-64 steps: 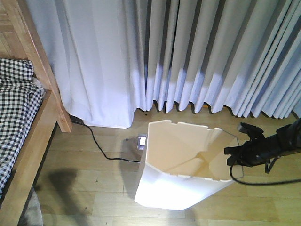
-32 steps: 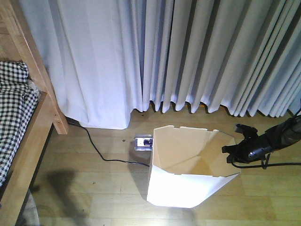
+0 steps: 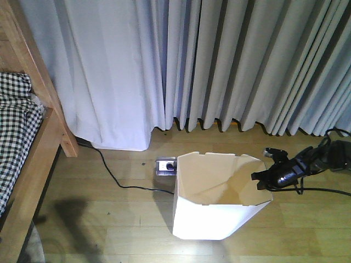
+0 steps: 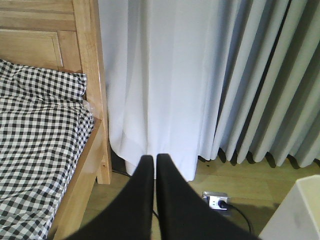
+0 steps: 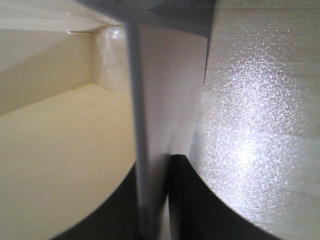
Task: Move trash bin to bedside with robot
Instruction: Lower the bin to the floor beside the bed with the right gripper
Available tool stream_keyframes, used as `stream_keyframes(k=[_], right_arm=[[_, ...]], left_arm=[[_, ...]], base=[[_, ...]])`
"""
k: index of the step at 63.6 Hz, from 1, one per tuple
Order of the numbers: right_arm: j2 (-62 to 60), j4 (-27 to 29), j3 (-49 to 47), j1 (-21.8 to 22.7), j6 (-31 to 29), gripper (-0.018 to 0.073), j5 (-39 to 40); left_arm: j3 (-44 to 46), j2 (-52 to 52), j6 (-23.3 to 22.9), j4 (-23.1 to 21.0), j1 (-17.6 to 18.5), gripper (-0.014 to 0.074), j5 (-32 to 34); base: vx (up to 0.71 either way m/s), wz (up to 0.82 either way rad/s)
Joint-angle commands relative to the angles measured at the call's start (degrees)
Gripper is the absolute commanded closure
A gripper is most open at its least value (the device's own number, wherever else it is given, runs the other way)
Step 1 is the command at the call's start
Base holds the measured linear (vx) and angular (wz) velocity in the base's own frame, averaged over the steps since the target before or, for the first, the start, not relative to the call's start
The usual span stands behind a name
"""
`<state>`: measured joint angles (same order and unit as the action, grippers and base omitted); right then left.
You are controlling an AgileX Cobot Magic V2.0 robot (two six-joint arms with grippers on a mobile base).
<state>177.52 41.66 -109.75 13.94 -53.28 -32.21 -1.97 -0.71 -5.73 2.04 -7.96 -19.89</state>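
My right claw (image 3: 258,179) is clamped on the trash bin (image 3: 219,219) wall, well apart from the bed (image 3: 33,164); dragging may buckle it loose.

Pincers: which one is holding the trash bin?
The right pincer: its jaws are clamped on the thin wall of the trash bin. The left pincer is shut on nothing, pointing toward the curtain beside the bed.

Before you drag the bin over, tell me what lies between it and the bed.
A floor socket sits just left of the bin, and its black cable trails toward the bed. Otherwise only bare floor shows.
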Motion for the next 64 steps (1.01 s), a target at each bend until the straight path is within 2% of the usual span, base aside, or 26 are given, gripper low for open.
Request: stream_keyframes(k=[1, 18, 53, 64], right_arm=[[-3.1, -0.8, -4.4, -1.4, 3.2, 0.0559, -8.5], [0.7, -1.1, -9.7, -2.2, 5.6, 0.0526, -9.1], [2.6, -0.8, -9.8, -2.2, 5.9, 0.0466, -6.4], [2.6, -0.8, -9.8, -2.2, 5.9, 0.0412, -6.4]], left_arm=[[-0.2, -0.8, -0.2, -0.1, 0.2, 0.0603, 3.8], [-0.2, -0.8, -0.2, -0.1, 0.2, 0.0603, 3.8], [-0.2, -0.8, -0.2, -0.1, 0.2, 0.0603, 3.8], [-0.2, -0.8, -0.2, -0.1, 0.2, 0.0603, 3.8]], base=[[0.0, 0.0], [0.0, 0.0], [0.0, 0.0], [0.0, 0.0]])
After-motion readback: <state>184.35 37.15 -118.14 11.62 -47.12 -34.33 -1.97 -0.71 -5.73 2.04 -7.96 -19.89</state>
